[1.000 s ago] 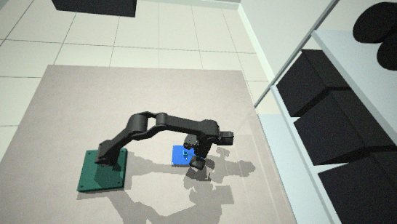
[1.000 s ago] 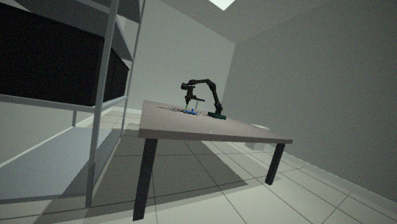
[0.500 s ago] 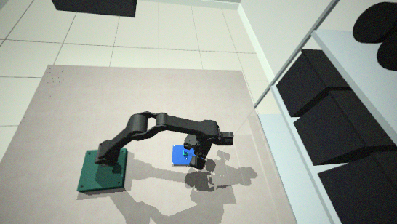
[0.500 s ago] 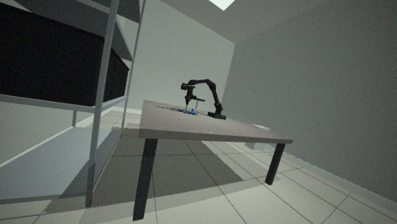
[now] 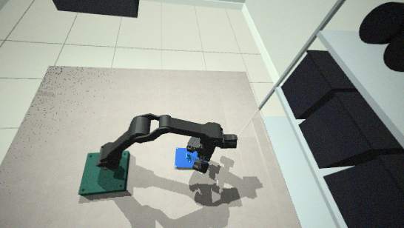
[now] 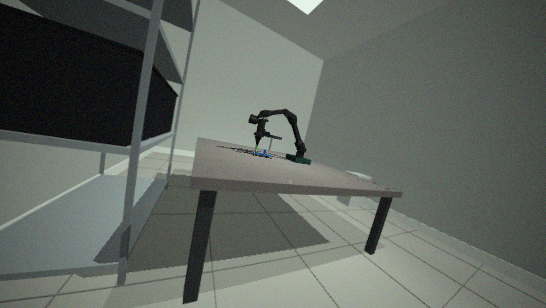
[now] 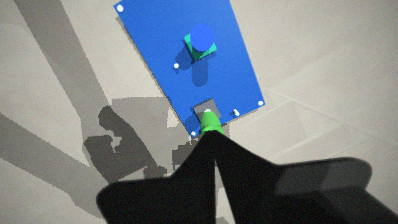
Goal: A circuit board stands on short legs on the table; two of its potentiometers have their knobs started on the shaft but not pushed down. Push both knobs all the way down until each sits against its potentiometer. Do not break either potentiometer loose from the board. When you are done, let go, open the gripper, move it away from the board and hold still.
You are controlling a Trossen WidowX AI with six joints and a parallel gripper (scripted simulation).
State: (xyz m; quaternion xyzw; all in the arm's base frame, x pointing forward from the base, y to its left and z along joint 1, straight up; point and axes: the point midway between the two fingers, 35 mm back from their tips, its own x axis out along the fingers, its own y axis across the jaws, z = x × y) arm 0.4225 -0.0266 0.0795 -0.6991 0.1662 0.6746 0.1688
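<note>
The blue circuit board [image 5: 180,163] [image 7: 150,47] lies under the arm. On it a round blue knob [image 7: 202,37] sits over a teal potentiometer [image 7: 199,53]; from above I cannot tell the gap. Near the board's near end a green knob [image 7: 210,121] [image 6: 256,148] stands over a grey square potentiometer [image 7: 202,109]. Its shaft end shows as a white spot in the wrist view. My gripper [image 7: 211,135] [image 6: 257,145] is shut and empty, pointing down, with its tips at the green knob and partly covering it. Whether they touch is hard to tell.
The arm's green base plate [image 5: 85,178] [image 6: 299,159] is on the table [image 5: 148,89] [image 6: 250,172], left of the board in the top view. Small white pins [image 7: 176,65] [image 7: 236,112] stand on the board. A shelf with dark boxes [image 5: 318,85] is beyond the table.
</note>
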